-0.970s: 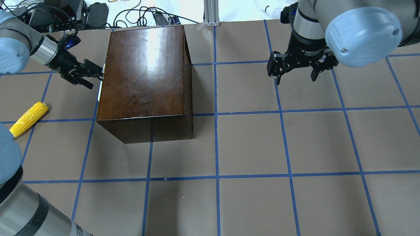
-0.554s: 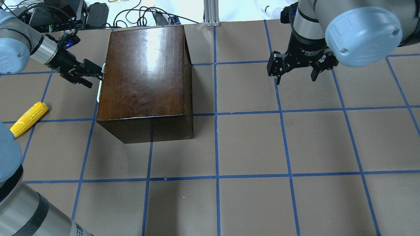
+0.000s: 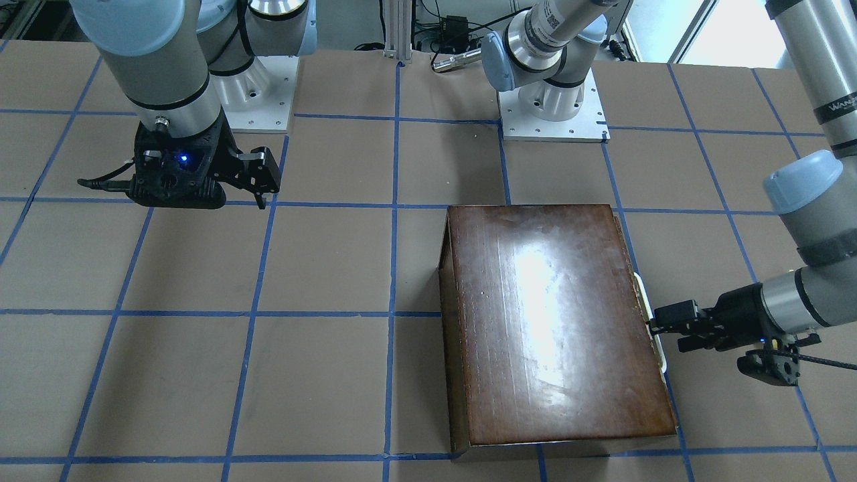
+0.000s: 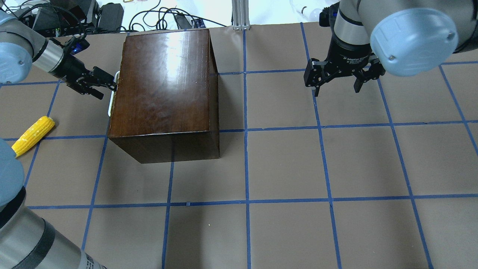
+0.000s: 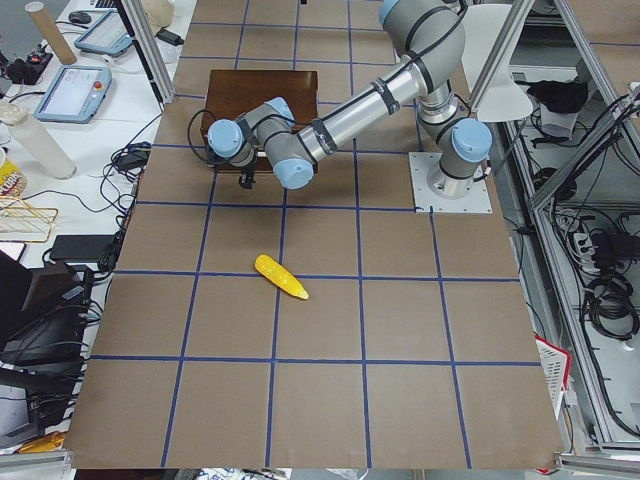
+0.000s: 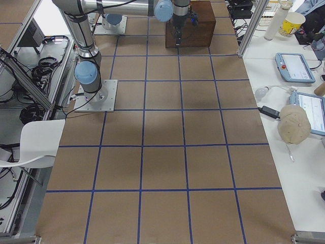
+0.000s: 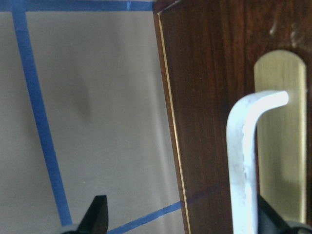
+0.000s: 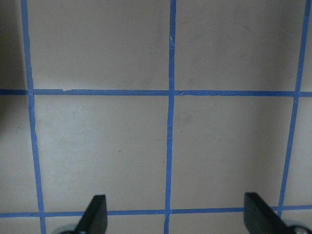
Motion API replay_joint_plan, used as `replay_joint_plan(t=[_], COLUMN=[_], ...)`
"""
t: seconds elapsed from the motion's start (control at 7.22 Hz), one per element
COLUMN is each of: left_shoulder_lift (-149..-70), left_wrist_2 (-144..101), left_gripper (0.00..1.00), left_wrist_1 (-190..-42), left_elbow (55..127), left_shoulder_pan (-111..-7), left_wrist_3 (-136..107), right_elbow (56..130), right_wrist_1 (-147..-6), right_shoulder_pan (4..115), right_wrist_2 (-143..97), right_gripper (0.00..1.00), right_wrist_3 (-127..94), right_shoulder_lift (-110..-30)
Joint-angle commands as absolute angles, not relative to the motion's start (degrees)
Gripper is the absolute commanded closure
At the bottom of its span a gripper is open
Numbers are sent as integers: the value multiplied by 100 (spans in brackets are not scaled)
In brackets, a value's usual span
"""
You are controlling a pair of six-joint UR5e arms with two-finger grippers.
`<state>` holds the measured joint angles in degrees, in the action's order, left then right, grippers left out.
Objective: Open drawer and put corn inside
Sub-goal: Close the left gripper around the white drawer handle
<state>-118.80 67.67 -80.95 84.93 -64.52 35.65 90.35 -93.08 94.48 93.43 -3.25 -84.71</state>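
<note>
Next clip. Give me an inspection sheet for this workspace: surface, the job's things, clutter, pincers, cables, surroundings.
Surface: brown table with a blue tape grid.
Drawer: looks shut in the dark wooden box, no tray showing; white handle faces the left arm.
Corn: lying on the table, apart from the box.
Clutter: nothing seen.
Left pincer: open, at the handle.
Right pincer: open, empty, over bare table.
Cables: black tangle beyond the table's far edge.
Surroundings: teach pendants, white chair.

The left arm hides one tip of the corn.
</note>
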Motion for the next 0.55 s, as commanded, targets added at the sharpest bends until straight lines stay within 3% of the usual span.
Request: replay_joint_plan(t=[0.0, 0.42], left_shoulder_lift=[-11874, -11865], left_wrist_2=[6776, 6925], left_gripper=[0, 0], left_wrist_1=[-8095, -8077], left_elbow=[8490, 8481], left_shoulder_pan=[-6434, -6416], left_wrist_3=[3595, 3612], right_elbow=[9035, 9035], right_wrist_1=[-9316, -9308], right_shoulder_pan=[9448, 9448], right_wrist_2=[9343, 9343], right_gripper=[0, 0], right_wrist_3=[-325, -325], right_shoulder_lift=[-8473, -8464])
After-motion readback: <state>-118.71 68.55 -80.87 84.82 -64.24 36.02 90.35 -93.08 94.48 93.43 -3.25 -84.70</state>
